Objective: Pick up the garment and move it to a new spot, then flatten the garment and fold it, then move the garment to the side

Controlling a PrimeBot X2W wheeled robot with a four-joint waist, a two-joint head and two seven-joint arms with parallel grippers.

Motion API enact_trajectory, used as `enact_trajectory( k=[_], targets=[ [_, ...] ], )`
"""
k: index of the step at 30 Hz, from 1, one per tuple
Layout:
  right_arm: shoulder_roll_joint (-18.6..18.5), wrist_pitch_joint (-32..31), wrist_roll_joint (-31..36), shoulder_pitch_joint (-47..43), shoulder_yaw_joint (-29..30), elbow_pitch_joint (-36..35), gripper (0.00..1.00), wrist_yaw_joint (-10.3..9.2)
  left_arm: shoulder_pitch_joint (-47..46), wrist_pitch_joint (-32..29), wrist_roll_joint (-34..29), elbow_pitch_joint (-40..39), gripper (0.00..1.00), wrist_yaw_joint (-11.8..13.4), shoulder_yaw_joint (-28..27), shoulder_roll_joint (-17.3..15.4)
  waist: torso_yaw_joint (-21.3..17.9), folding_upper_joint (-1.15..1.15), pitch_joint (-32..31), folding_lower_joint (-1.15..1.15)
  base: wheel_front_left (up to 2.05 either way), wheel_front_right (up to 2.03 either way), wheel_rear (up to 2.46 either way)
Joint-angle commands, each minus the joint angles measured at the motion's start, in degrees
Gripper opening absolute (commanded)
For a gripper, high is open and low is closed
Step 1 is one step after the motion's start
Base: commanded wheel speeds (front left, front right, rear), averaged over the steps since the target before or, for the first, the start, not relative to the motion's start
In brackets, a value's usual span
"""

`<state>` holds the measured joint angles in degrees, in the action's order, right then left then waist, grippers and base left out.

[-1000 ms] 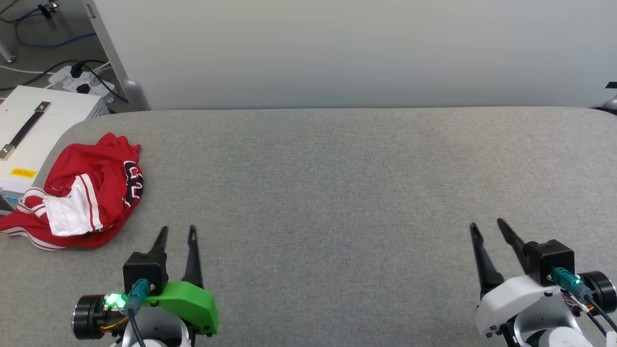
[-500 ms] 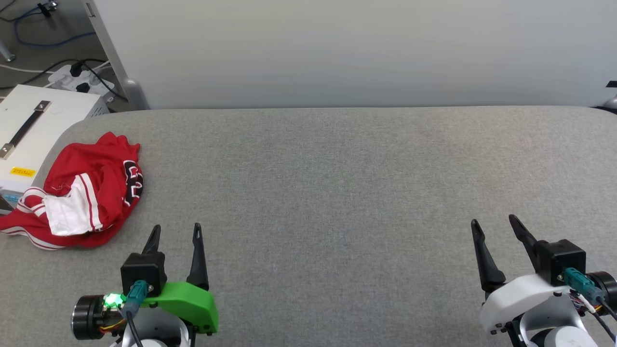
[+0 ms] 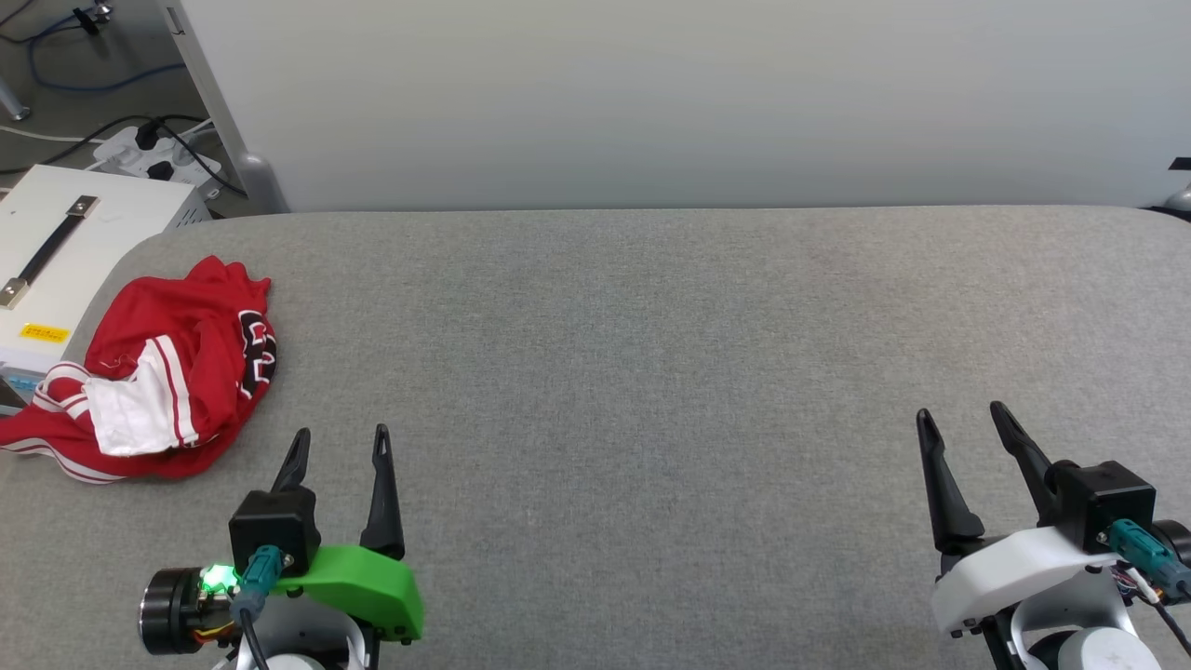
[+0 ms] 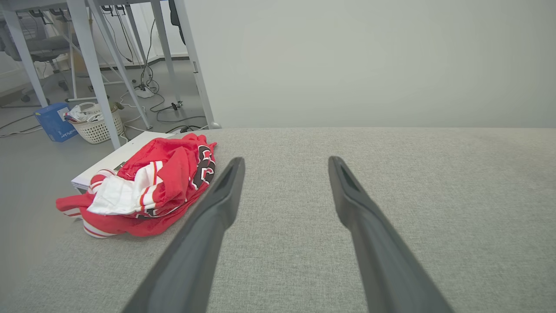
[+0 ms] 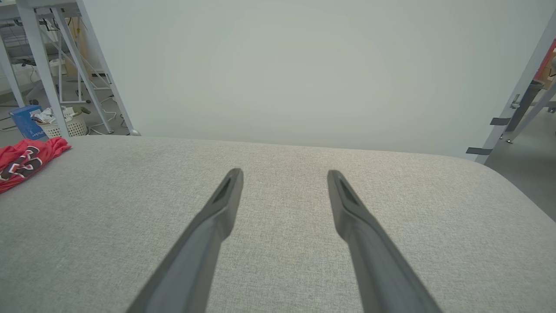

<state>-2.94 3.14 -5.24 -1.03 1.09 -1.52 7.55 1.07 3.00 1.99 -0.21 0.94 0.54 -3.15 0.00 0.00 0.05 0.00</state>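
Over grey table [image 3: 651, 326], both jaws spread wider than before, empty; garment [image 3: 186, 326] unmoved.

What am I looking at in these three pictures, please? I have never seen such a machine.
This is a robot with two arms. One picture comes from a camera on its head, looking down at a gray padded table. The other two come from cameras on each wrist, looking along the two dark fingers of that arm's claw. The left claw and the right claw are both open and hold nothing. A crumpled red and white garment lies at the table's left end, untouched, near a white box.
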Motion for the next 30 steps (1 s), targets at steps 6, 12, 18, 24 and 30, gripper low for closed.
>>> enact_trajectory(
  k=[6,12,18,24,30],
  targets=[
    [0.02,1.21,-1.48,-0.75,0.32,-0.68,1.00,-0.02,0.06,1.21,0.76,0.02,1.00,0.45,0.13,0.08,0.01,0.00,-0.06,0.00,0.00,0.00,0.00],
    [0.02,1.91,-2.44,-1.17,0.63,-0.55,1.00,-0.02,0.30,1.92,1.28,0.18,1.00,0.62,0.31,0.09,0.03,0.00,-0.23,0.00,0.00,0.00,0.00],
    [0.02,2.61,-2.98,-1.71,0.67,-0.34,1.00,-0.02,0.52,2.63,1.66,0.31,1.00,0.81,0.56,0.10,0.11,0.00,-0.41,0.00,0.00,0.00,0.00],
    [0.03,3.31,-3.79,-2.11,0.68,-0.35,1.00,-0.03,0.60,3.34,2.16,0.46,1.00,0.96,0.83,0.12,0.13,0.00,-0.40,0.00,0.00,0.00,0.00],
    [0.03,4.01,-4.33,-2.49,0.76,-0.05,1.00,-0.03,0.62,4.05,2.67,0.59,1.00,1.05,0.99,0.13,0.19,0.00,-0.32,0.00,0.00,0.00,0.00]
  ],
)
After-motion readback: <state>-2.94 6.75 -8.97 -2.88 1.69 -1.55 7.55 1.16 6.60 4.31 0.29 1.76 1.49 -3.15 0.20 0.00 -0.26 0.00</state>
